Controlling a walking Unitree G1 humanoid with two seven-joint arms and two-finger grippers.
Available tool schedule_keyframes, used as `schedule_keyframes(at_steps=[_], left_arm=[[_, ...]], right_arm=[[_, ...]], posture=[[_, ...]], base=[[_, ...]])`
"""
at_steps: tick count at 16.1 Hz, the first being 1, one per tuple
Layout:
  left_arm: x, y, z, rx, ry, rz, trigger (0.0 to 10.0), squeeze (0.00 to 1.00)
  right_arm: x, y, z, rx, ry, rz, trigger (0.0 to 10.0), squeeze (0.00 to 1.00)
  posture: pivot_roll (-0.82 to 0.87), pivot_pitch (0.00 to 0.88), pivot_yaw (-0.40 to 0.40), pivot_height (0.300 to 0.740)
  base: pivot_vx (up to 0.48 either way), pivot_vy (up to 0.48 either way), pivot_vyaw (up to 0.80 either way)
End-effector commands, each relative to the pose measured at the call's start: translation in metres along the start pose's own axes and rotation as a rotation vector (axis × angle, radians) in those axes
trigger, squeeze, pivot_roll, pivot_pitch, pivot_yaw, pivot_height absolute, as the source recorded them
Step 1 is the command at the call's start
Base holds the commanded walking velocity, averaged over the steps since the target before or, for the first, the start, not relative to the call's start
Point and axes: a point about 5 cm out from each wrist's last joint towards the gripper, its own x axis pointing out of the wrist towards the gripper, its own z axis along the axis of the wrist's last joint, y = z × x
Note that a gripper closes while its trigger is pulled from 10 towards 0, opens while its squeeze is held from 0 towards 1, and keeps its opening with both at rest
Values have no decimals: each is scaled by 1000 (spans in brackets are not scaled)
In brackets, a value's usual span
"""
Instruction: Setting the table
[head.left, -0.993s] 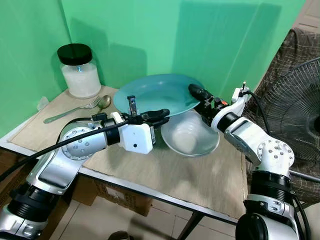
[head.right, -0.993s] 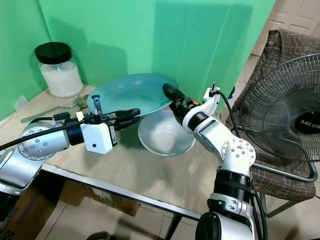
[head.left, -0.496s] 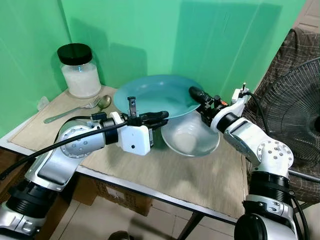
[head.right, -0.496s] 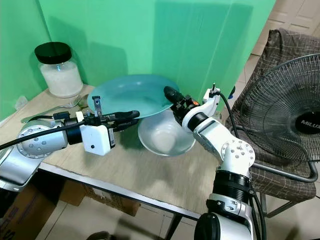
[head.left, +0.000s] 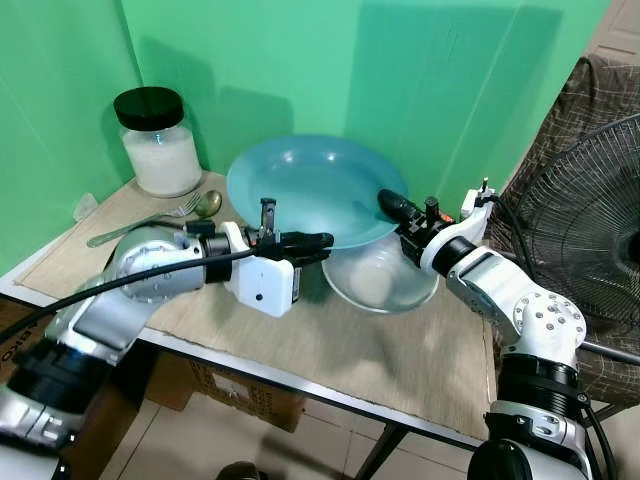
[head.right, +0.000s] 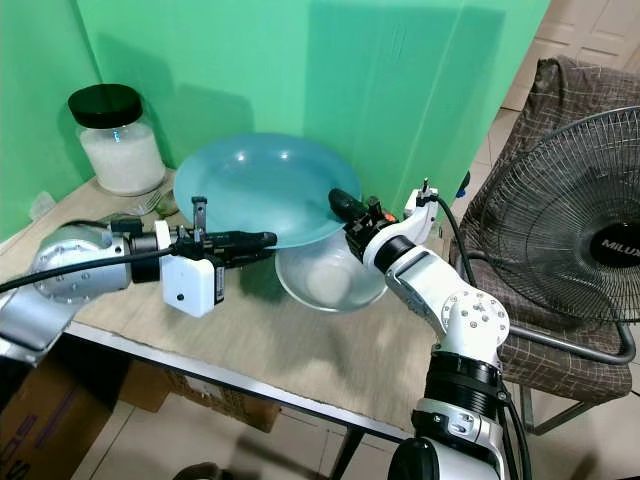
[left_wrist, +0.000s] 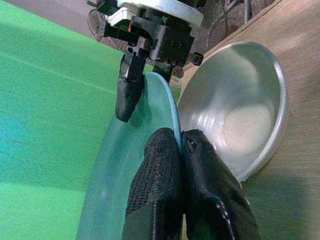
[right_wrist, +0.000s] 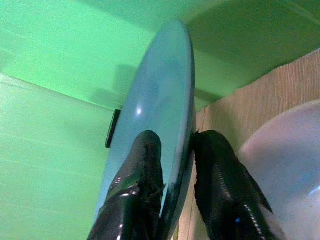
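**Blue plate held tilted by both end effectors**

A large blue plate (head.left: 305, 185) is held tilted above the wooden surface (head.left: 400, 345), its rim clamped between the fingers of the left end effector (head.left: 318, 243) and of the right end effector (head.left: 392, 203). A clear bowl (head.left: 380, 280) sits just beneath it. The letters "MILUX" are partly cut off on a fan (head.right: 600, 240). A jar (head.left: 157, 140) stands by a fork (head.left: 140, 225) and a half-hidden spoon (head.left: 208, 203).
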Motion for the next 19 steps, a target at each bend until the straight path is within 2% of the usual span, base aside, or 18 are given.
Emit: schedule_keyframes(at_steps=[1, 4, 5, 6, 7, 9, 12, 13, 14, 15, 16, 17, 18, 19], left_arm=[[3, 8, 4, 48, -27, 0, 0, 0], [4, 11, 2, 65, -36, -12, 0, 0], [3, 13, 1, 63, -37, 4, 10000, 0], [3, 14, 1, 50, -39, 16, 10000, 0], [3, 16, 0, 29, -42, 29, 10000, 1000], [1, 19, 1, -12, -58, 49, 10000, 1000], [-1, 22, 6, -7, -94, 109, 10000, 1000], [-2, 28, 9, -76, -127, 175, 10000, 914], [-3, 30, 14, -79, -146, 182, 10000, 396], [-3, 29, 16, -64, -150, 169, 10000, 239], [-3, 27, 16, -44, -148, 149, 10000, 165], [-3, 20, 17, 15, -137, 90, 10000, 137], [-3, 16, 17, 38, -129, 54, 10000, 129], [-4, 17, 17, 30, -132, 65, 10000, 125]], right_arm=[[-1, 4, -6, -8, 45, 29, 0, 0], [-5, 0, -6, 0, 35, 13, 0, 0], [-6, -2, -5, 13, 23, 4, 0, 0], [-7, -3, -5, 20, 12, -4, 0, 0], [-8, -4, -4, 25, 2, -8, 0, 0], [-9, -5, -1, 40, -19, -11, 0, 0], [-10, -6, 4, 59, -61, -16, 0, 0], [-11, -7, 9, 73, -90, -22, 0, 0], [-13, -7, 15, 73, -110, -26, 0, 0], [-14, -8, 19, 85, -133, -26, 0, 0], [-14, -8, 22, 98, -146, -27, 0, 0], [-16, -8, 26, 116, -170, -27, 0, 0], [-17, -9, 30, 119, -183, -32, 0, 0], [-18, -9, 32, 119, -189, -33, 0, 0]], posture=[[94, 0, -44, 740], [91, 0, -41, 740], [91, 0, -40, 740], [92, 0, -41, 740], [93, 0, -41, 740], [95, 0, -43, 740], [98, 0, -46, 740], [98, 0, -49, 740], [99, 0, -53, 740], [98, 0, -55, 740], [98, 0, -55, 740], [99, 0, -56, 740], [98, 0, -57, 740], [98, 0, -57, 740]], base=[[0, 0, 0], [0, 0, 0], [0, 0, 0], [0, 0, 0], [0, 0, 0], [0, 0, 0], [0, 0, 0], [0, 0, 0], [0, 0, 0], [0, 0, 0], [0, 0, 0], [0, 0, 0], [0, 0, 0], [0, 0, 0]])
